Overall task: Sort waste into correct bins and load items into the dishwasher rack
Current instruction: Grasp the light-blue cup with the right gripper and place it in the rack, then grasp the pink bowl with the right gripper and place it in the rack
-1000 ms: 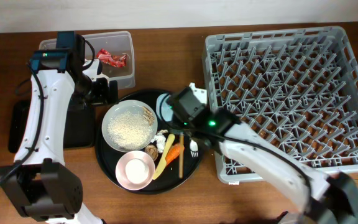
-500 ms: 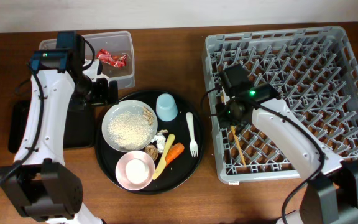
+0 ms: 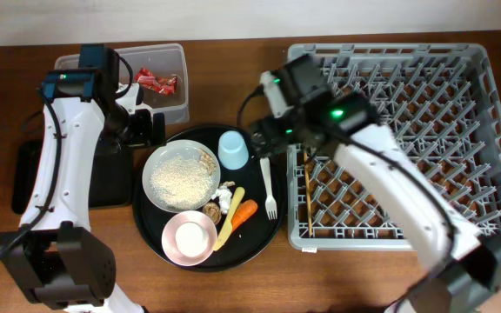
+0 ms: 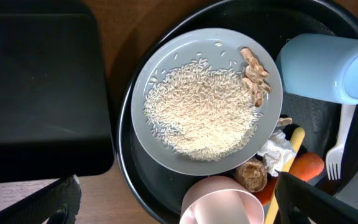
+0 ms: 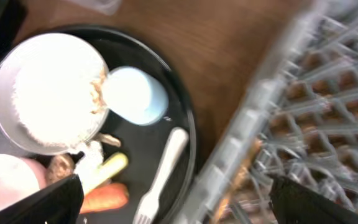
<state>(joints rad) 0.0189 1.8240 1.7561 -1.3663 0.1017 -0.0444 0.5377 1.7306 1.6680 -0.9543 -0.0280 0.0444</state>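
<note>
Under your left wrist, the white plate (image 4: 166, 59) holds a pile of pale grains (image 4: 201, 112) on the round black tray (image 4: 143, 183). To its right is the light-blue cup (image 4: 325, 67), with the white fork (image 4: 342, 134) below it. The crumpled white tissue (image 4: 276, 149), yellow utensil (image 4: 293, 144), orange carrot (image 4: 304, 167) and small brown lump (image 4: 251, 175) cluster above the pink bowl (image 4: 219, 200). The shallow black tray (image 4: 42, 93) fills your left side.

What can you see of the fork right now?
The fork is white, looks like plastic, and is in one piece. It lies flat on the right side of the round black tray. Its handle end is by the blue cup and its tines point to the tray's near rim. The carrot lies just left of the tines, apart from them. Nothing grips it.
</note>
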